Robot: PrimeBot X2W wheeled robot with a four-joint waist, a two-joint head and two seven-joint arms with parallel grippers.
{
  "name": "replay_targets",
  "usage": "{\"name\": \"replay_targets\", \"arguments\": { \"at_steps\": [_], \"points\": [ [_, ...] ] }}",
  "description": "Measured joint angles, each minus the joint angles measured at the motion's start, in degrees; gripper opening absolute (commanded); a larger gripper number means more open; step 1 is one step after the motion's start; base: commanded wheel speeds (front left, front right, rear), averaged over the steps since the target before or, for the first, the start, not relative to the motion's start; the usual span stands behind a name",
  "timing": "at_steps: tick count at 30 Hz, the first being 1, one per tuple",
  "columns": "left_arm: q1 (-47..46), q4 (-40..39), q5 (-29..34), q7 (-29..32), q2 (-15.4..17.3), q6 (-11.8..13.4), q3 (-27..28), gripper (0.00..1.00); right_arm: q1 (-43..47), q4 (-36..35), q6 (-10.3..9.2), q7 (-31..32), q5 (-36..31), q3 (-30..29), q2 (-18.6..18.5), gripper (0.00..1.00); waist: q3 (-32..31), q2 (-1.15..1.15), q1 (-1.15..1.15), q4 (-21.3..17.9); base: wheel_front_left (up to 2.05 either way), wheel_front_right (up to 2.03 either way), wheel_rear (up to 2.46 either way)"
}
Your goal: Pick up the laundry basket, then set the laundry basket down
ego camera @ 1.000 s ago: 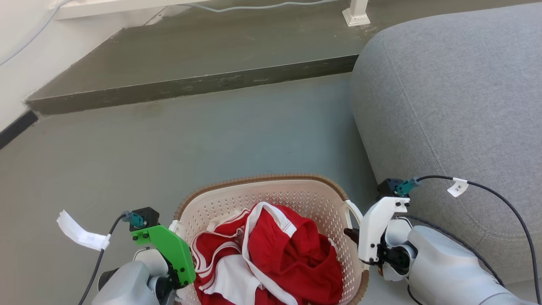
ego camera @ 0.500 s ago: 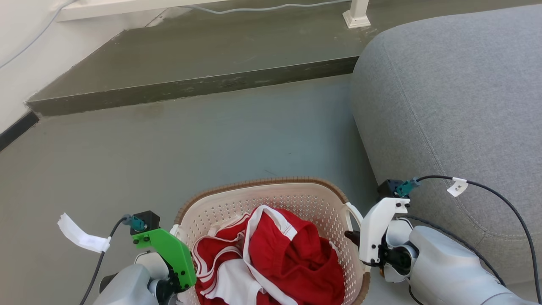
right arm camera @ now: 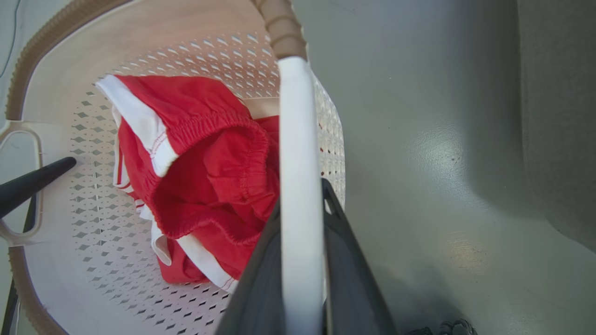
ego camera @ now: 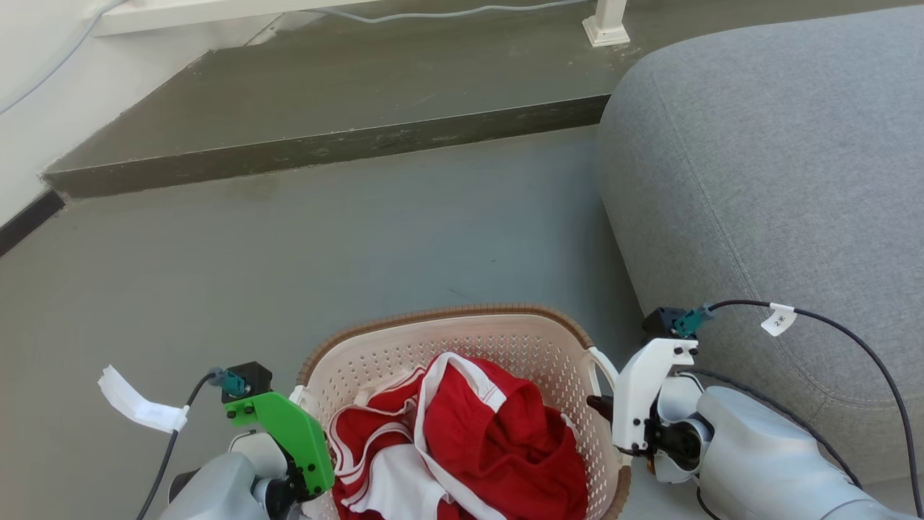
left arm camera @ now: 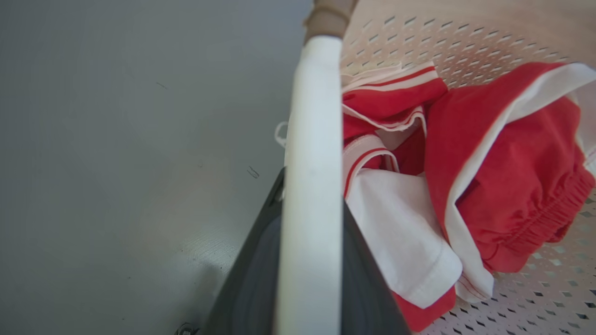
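Observation:
The laundry basket (ego camera: 447, 315), cream and perforated with a brown rim, sits low in the head view between my two arms, and red and white clothes (ego camera: 491, 440) lie in it. My left gripper (ego camera: 299, 408) is shut on the basket's left white loop handle (left arm camera: 313, 116), one dark finger on each side of it. My right gripper (ego camera: 603, 404) is shut on the right loop handle (right arm camera: 293, 116) in the same way. In the right wrist view the left gripper's dark finger (right arm camera: 32, 184) shows across the basket. Whether the base touches the floor is hidden.
A large grey upholstered seat (ego camera: 779, 180) stands close on the right of the basket. A raised dark step (ego camera: 325, 144) crosses the far floor, with a white post foot (ego camera: 606, 27) and a cable on it. Open grey floor (ego camera: 289, 253) lies ahead and to the left.
The basket and both grippers have shifted slightly down the head view, most of it before half a second ago. Both grips on the handles are unchanged.

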Motion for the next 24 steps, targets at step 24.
{"name": "replay_targets", "arguments": {
  "at_steps": [24],
  "points": [
    [-2.21,0.11,-0.36,-3.42,0.03,0.11,-0.24,0.0,-1.65,-2.5,-0.41,-2.82,1.38,0.55,-1.31,0.0,4.79,0.0,0.0,-0.06,0.0,0.0,0.0]
  ]
}}
